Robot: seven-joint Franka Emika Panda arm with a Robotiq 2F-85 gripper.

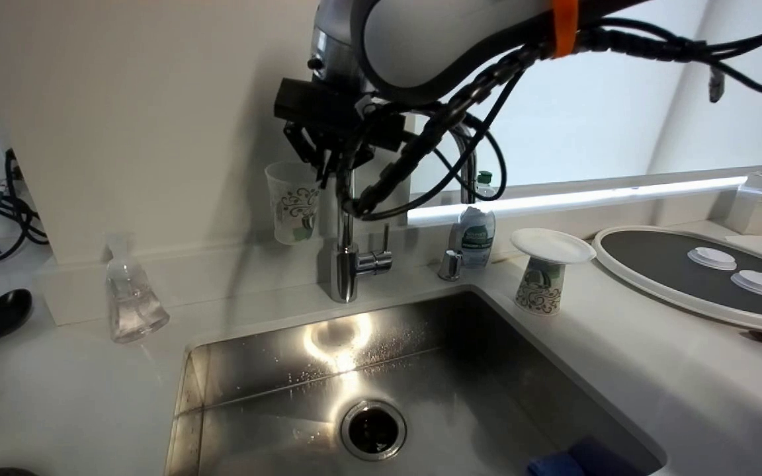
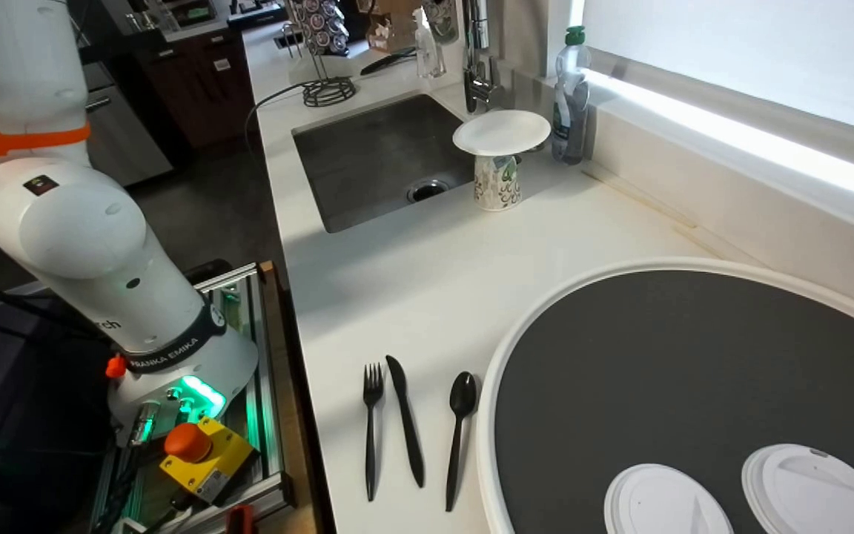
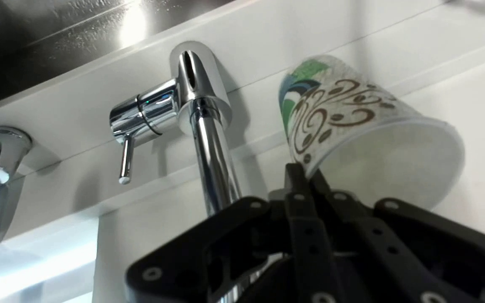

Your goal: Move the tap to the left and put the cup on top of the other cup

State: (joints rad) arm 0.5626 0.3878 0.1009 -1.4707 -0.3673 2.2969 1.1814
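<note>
The gripper (image 3: 307,174) is clenched on the lip of the cup (image 3: 335,109), its slim black fingers (image 3: 296,185) pinching the thin wall between them. The cup is tapered and papery, widest at the rim, its matt side printed with brown scrolls and leaf shapes and, nearer the foot, patches of green and blue; inside it is plain and pale. It hangs nearly upright beside the tap (image 1: 344,274), at eleven o'clock from the tap's base in an exterior view and at three o'clock in the wrist view. The tap is mirror-bright chrome: a stout cylinder below, a slender pipe above, a thin rod lever at eight o'clock in the wrist view. In an exterior view, at three o'clock from that base, the other cup (image 1: 540,291) stands wide end down on the smooth white counter (image 1: 619,337), scroll-printed too, with a round white plate (image 1: 553,244) lying flat on it. Further toward three o'clock is a broad dark-grey disc (image 1: 645,261) with a raised pale rim, bearing two ridged white lids (image 1: 712,258). Near six o'clock from the tap, the steel sink (image 1: 255,423) shows beaded droplets and a ringed drain (image 1: 373,430). A clear, flared bottle (image 1: 133,304) stands at nine o'clock.
</note>
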